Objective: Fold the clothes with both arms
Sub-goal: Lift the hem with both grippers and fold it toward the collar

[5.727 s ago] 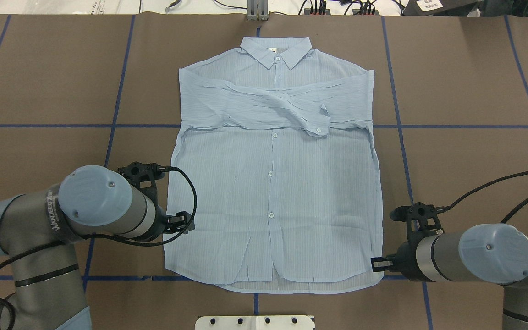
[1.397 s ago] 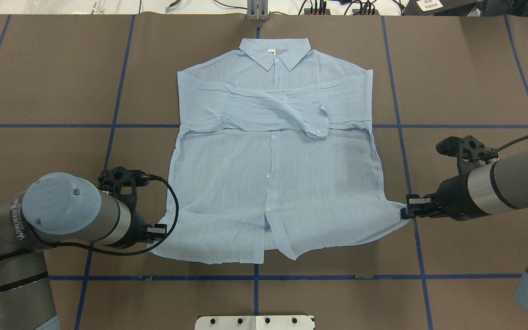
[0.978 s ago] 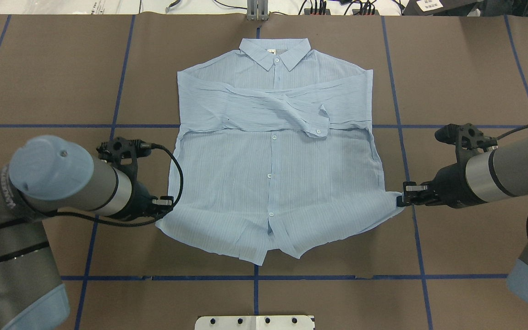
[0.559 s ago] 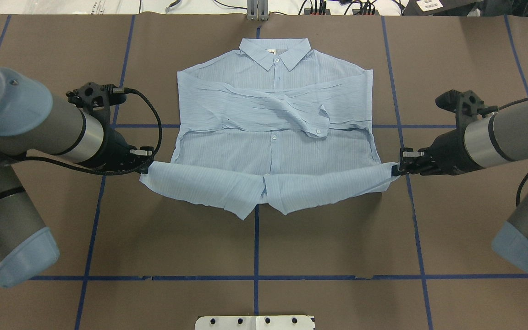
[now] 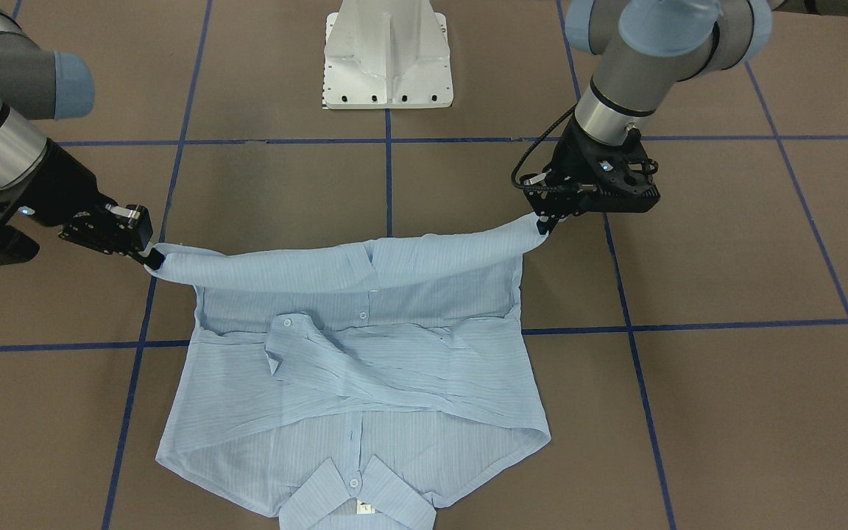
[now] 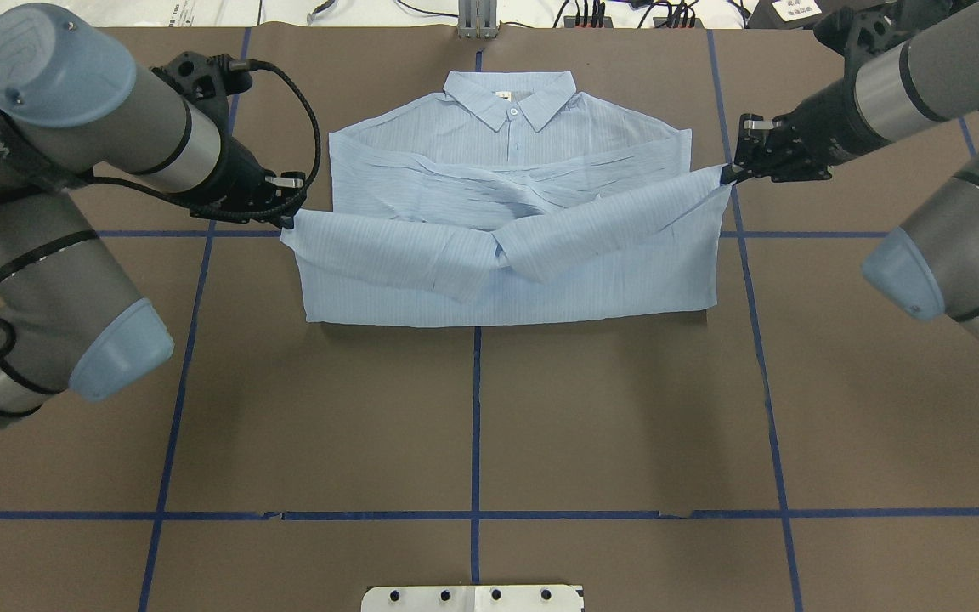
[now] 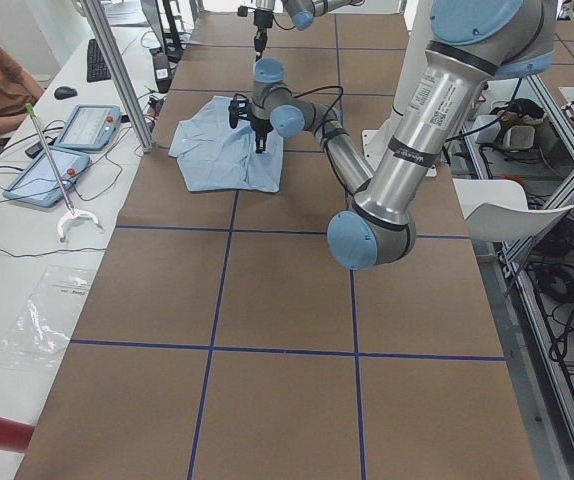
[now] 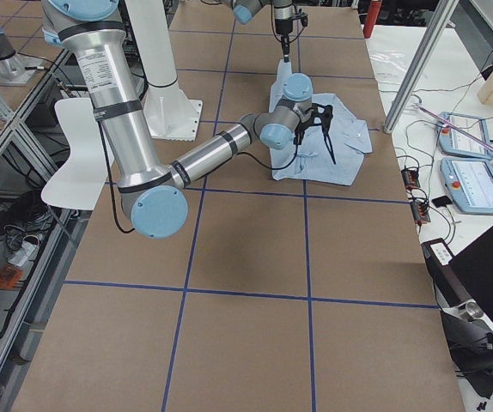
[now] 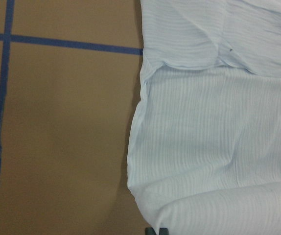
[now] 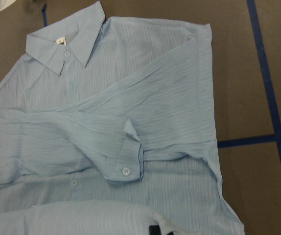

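Shirt (image 6: pixel 508 200) — thin, finely striped — doubled at mid-body.

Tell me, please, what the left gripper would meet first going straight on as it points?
Probably the shirt lying flat below the left gripper, near its side edge; depth is unclear, so perhaps the table beside.

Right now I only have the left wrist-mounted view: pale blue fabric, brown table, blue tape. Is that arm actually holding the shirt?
Observer: Yes. Overhead, the left gripper is shut on one bottom corner of the shirt.
Operator: And the other corner?
Observer: The right gripper is shut on it, and it is nearer the collar than the left one is.
Operator: Has the fold been laid down yet?
Observer: No. From the front, the hem hangs lifted between the two grippers and sags in the middle.
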`<state>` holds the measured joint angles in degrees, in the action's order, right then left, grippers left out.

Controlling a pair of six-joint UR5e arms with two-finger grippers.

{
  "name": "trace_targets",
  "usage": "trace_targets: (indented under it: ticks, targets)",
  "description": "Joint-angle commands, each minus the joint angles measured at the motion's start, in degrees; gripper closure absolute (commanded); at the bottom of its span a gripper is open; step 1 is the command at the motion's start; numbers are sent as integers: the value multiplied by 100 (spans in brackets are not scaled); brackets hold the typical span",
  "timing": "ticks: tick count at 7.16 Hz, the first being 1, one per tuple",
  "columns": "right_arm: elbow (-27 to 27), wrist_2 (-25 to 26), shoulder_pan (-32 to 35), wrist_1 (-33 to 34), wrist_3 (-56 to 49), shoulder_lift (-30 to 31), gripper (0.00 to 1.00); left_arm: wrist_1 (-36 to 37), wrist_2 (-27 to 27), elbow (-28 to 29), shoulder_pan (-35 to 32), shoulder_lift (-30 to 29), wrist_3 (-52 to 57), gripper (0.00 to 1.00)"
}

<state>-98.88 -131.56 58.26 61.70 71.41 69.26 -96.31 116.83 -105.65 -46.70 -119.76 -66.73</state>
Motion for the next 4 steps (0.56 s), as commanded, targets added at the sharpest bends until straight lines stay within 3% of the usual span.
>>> trace_targets:
  ticks: [1, 4]
  targets:
    - [893, -10, 211, -9, -57, -683, 100, -562, 269, 954, -478, -493, 2, 100]
    - [1668, -1, 387, -9, -381, -1029, 100, -1607, 271, 2474, -612, -1143, -15, 100]
